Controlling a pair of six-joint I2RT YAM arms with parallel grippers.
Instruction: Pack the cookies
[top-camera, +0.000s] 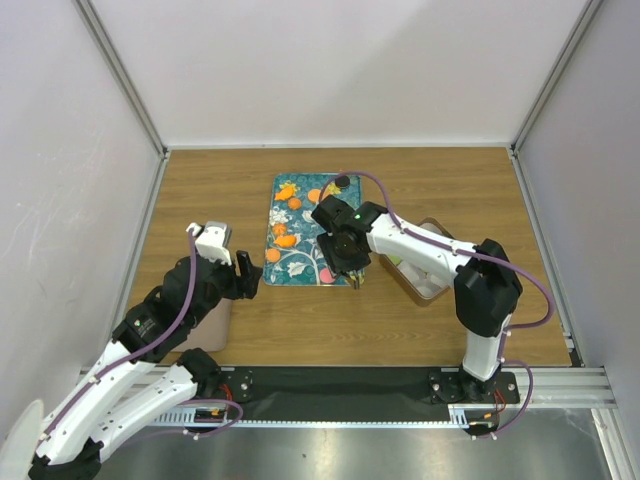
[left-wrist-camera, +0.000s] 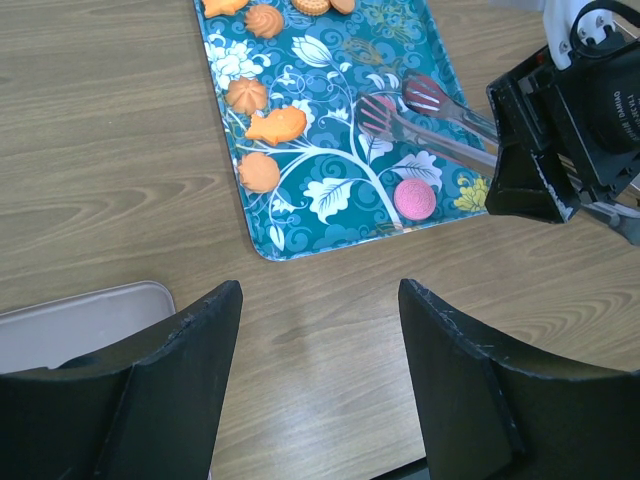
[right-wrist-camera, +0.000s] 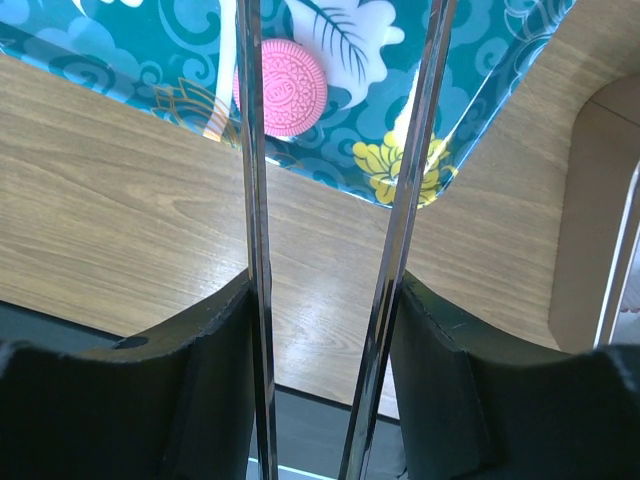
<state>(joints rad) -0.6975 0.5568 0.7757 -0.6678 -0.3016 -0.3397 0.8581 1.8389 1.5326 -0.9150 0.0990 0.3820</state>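
Left wrist view: beside a beige bin (left-wrist-camera: 80, 320), the left gripper (left-wrist-camera: 320, 295) was held open. Orange cookies (left-wrist-camera: 260, 172) and a pink cookie (left-wrist-camera: 413, 198) were laid on the teal tray (left-wrist-camera: 300, 240), over which tongs (left-wrist-camera: 450, 110) were clamped by the right gripper (right-wrist-camera: 325, 300).

No legible text; white print on the right arm's black motor housing (left-wrist-camera: 622, 105) and embossing on the pink cookie (right-wrist-camera: 281, 88) are too small to read.

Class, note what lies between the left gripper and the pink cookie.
Left wrist view: bare table, then teal tray's near edge, separate left gripper from pink cookie.
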